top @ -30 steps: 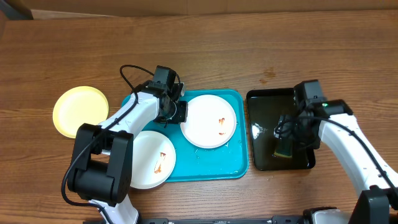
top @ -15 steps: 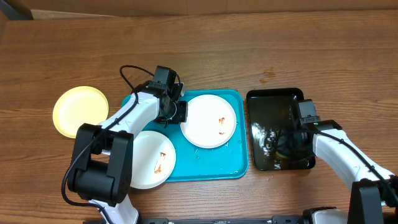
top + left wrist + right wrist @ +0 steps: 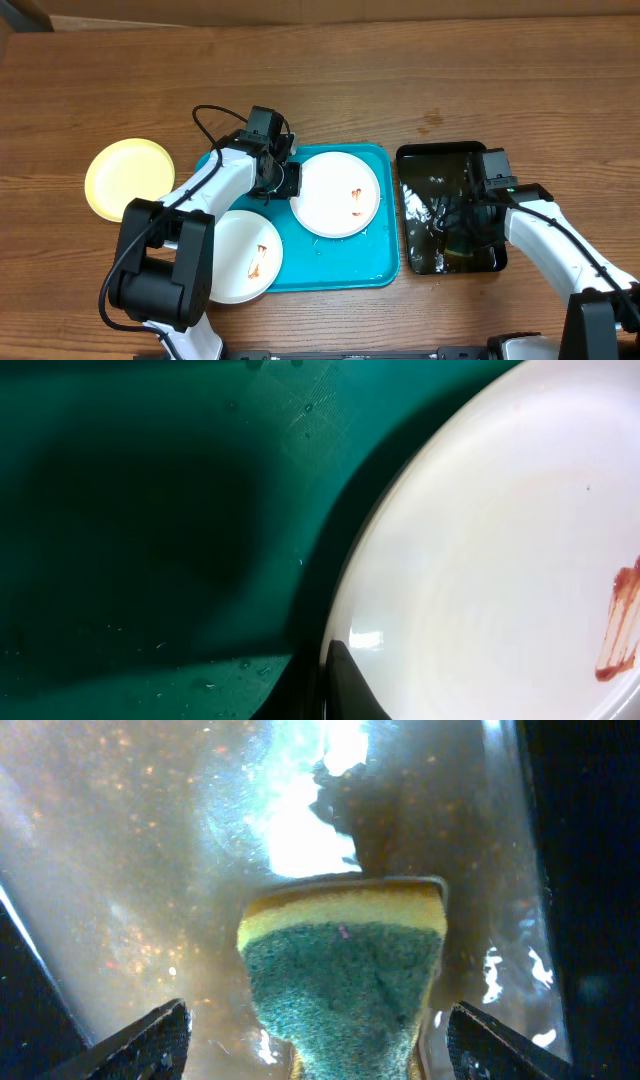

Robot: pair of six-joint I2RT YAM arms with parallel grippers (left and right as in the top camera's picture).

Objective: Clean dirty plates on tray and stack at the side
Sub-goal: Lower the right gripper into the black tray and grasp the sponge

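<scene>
Your left gripper (image 3: 283, 180) sits at the left rim of the white plate (image 3: 338, 193) on the turquoise tray (image 3: 340, 268), which lies mid-bench toward the front edge. In the left wrist view one dark fingertip (image 3: 345, 682) lies on top of that rim. The other finger shows beside the rim, but you cannot tell whether the jaws are clamped on the plate. A reddish-brown smear (image 3: 618, 622) and the plate itself are both cut off at the picture's right side.

Your right gripper (image 3: 468, 218) hangs over the black tray (image 3: 430, 160), just right of the turquoise one. Its jaws stand wide apart, with the green-and-yellow sponge (image 3: 345, 975) between the fingertips (image 3: 150, 1038), its green scouring face toward the camera. Whether the right finger touches the sponge is hard to say. Glare on the wet tray floor blurs what lies around it, and from overhead the arm hides part of the sponge.

A second white plate (image 3: 240, 258) overlaps the turquoise tray's front-left corner, its left side covered by the left arm. The yellow plate (image 3: 128, 178) rests on the bench (image 3: 400, 80) toward the left edge, apart from the tray.
</scene>
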